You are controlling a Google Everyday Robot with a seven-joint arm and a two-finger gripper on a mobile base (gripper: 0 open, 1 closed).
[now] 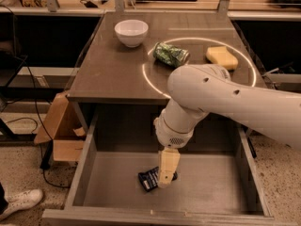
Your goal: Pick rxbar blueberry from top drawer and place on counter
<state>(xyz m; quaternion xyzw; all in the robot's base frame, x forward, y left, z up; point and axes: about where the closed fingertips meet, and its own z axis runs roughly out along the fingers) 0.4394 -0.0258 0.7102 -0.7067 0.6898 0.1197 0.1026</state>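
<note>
The gripper of a one-armed mobile robot hangs tip-down inside the open top drawer. Its end is at the edge of the rxbar blueberry, which lies flat and askew on the drawer floor near the front. Whether the gripper is spread or pinching the wrapper cannot be told from this angle. The step in hand looks to be the grasp. Done well, it would mean straddling the thin bar across its narrow width, closing firmly before any lift, then rising straight up to clear the overhanging edge of the counter. The white arm arches down over that edge. The drawer shows nothing but the bar. On the counter, a white bowl shows nothing inside. It stands near a crushed green can and a yellow sponge. An open cardboard box sits on the floor beside the drawer, contents unseen.
</note>
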